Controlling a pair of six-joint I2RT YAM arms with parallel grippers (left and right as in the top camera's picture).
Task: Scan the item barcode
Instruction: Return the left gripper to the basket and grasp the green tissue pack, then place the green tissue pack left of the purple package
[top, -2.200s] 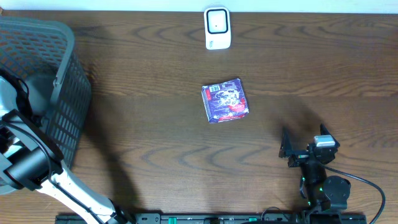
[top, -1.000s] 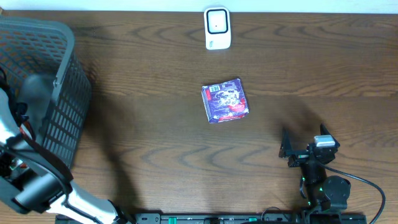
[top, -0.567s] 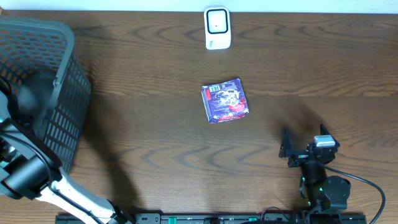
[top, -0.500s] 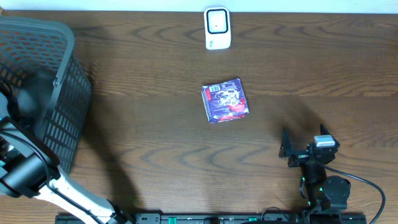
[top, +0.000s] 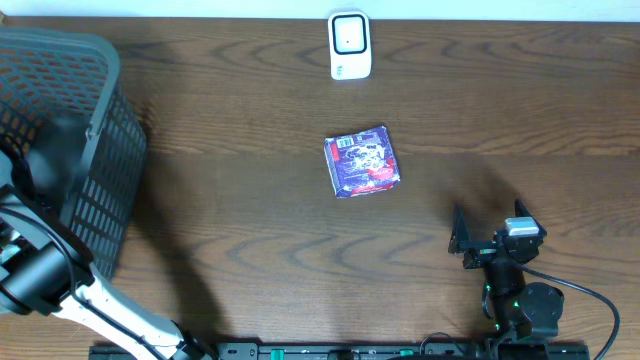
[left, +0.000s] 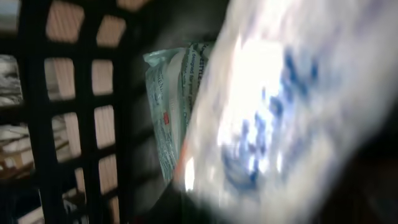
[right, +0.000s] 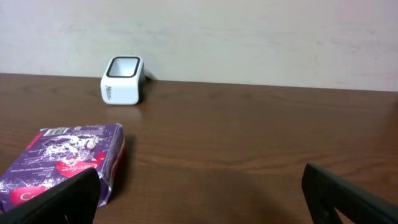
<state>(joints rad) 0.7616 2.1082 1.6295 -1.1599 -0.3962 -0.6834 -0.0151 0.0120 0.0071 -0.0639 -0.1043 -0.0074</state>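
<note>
The left gripper (top: 52, 150), wide a second ago, has snapped shut inside the basket (top: 100, 90) at nine o'clock, apparently on a white-and-blue packet (left: 273, 106), readying a lift towards the scanner (top: 349, 45) at twelve o'clock; the right gripper (right: 199, 193) idles wide open.

Table (top: 250, 230) is dk brown w/ wavy wood grain. Basket (top: 100, 170) grey-black, grid mesh. Scanner (top: 350, 45) white w/ black rim on top. Packet (top: 362, 163) purple w/ red + white print. Wall (right: 249, 37) off-white. Bag (left: 273, 112) white w/ blue blotches, v blurry.
</note>
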